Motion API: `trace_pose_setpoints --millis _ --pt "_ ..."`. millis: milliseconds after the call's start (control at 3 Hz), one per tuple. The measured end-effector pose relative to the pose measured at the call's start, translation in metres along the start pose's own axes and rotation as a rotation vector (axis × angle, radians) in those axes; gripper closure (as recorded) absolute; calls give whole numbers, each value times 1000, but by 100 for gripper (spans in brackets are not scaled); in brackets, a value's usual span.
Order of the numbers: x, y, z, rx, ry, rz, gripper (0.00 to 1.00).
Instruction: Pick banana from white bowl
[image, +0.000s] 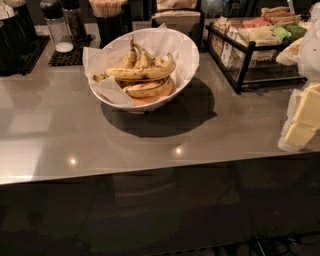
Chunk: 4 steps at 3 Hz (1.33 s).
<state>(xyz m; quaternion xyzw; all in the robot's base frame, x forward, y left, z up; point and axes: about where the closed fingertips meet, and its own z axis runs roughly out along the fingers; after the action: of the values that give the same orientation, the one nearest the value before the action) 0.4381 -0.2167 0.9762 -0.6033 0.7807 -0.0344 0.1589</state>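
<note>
The white bowl (186, 71) stands on the grey counter, back centre, lined with crinkled white paper and orange-tinted at the bottom. It holds a pile of several bananas. The banana (140, 73), the longest one, lies across the top of the pile, yellow with brown speckles. Its stem end points left and its other tip curves up on the right. Shorter bananas lie behind and below it. My gripper (301, 122) shows as pale yellowish pieces at the right edge, well above the counter. It is well to the right of the bowl and holds nothing that I can see.
A black wire rack (245, 55) with packets stands at the back right. Shakers (62, 27) on a black mat and a dark cup of sticks (107, 17) stand behind the bowl on the left. The counter's front edge (150, 172) runs below the bowl.
</note>
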Motion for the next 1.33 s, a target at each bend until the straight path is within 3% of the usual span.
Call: trace_pose_setpoints --millis 667,1000,1333 --pt "-7 -5 -2 10 -22 -7 0" --pt "-41 -16 -2 -5 -80 -79 0" --pt "-89 -33 6 -46 -153 -163 0"
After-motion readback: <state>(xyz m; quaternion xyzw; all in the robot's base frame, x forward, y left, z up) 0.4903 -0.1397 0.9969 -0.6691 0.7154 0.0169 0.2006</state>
